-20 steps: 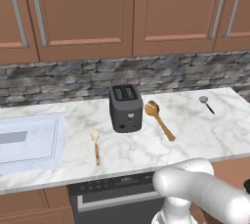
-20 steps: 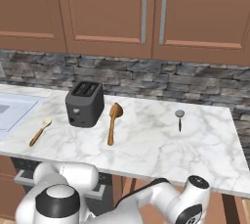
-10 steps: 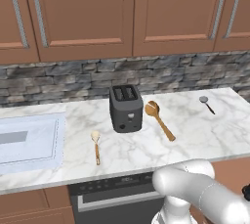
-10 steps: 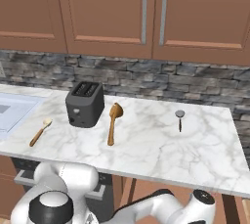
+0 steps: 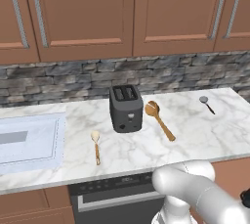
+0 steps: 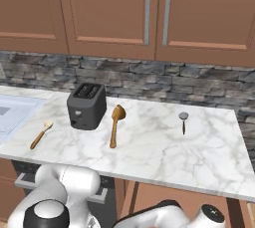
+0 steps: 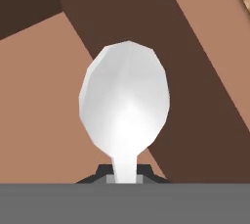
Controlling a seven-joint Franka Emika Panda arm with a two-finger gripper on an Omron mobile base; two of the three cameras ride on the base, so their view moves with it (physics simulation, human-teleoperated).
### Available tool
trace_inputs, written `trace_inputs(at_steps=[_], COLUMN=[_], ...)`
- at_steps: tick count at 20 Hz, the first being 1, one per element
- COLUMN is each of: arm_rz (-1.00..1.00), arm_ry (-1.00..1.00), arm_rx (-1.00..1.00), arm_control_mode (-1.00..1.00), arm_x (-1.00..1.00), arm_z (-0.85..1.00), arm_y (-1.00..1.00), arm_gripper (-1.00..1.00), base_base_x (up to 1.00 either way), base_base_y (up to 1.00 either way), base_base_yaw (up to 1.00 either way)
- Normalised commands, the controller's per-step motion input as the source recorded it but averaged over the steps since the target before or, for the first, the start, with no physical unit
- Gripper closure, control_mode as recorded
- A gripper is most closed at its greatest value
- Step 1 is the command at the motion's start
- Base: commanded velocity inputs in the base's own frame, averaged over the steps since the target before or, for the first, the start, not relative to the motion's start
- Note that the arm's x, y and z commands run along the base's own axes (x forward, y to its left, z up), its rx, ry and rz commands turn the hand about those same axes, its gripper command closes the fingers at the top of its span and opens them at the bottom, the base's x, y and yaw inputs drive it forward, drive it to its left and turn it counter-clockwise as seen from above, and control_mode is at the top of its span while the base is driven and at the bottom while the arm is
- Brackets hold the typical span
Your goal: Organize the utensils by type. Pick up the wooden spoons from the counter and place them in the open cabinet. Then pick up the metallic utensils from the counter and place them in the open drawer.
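The fingers (image 7: 125,179) are closed tight on the neck of a shiny metal spoon (image 7: 125,105), whose pale oval bowl stands up in front of the hand camera against brown wooden panels, so the hand is down low, below the surface edge, among the base cabinets. That puts the work, as I judge it, in the metallic half of the task: a metal utensil is in the grip and over the open drawer. The next move calls for lowering the spoon, already over the drawer's opening, clear of the wooden front, and only then letting go. In the base views the white arm (image 5: 195,193) is folded down and forward, its elbow bulking under the surface (image 5: 146,154) in front of the oven. Up on the surface both wooden spoons lie untouched: the golden-brown wooden spoon (image 5: 159,118) just right of the toaster (image 5: 126,107), and the shorter spoon (image 5: 96,145) to its left and nearer the front, toward the sink (image 5: 29,142). A small metal utensil (image 5: 206,103) lies well apart at the far right.
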Motion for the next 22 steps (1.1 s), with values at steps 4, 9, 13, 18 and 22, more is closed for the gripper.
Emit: trace_inputs(at_steps=[4, 9, 13, 18, 22], arm_rz=[0.0, 0.0, 0.0, 0.0, 0.0], arm_ry=[-0.02, 0.0, 0.0, 0.0, -0.01], arm_rx=[0.09, 0.11, 0.02, 0.0, 0.0], arm_control_mode=[-1.0, -1.0, -1.0, -1.0, -1.0], arm_x=[0.0, 0.05, 0.05, 0.25, 0.39], arm_z=[0.2, 0.43, 0.5, 0.26, -0.04], arm_y=[0.11, 0.23, 0.18, 0.15, 0.24], arm_gripper=[1.0, 1.0, 1.0, 1.0, 1.0], base_base_x=[0.0, 0.0, 0.0, 0.0, 0.0], base_base_y=[0.0, 0.0, 0.0, 0.0, 0.0], base_base_yaw=[0.0, 0.0, 0.0, 0.0, 0.0])
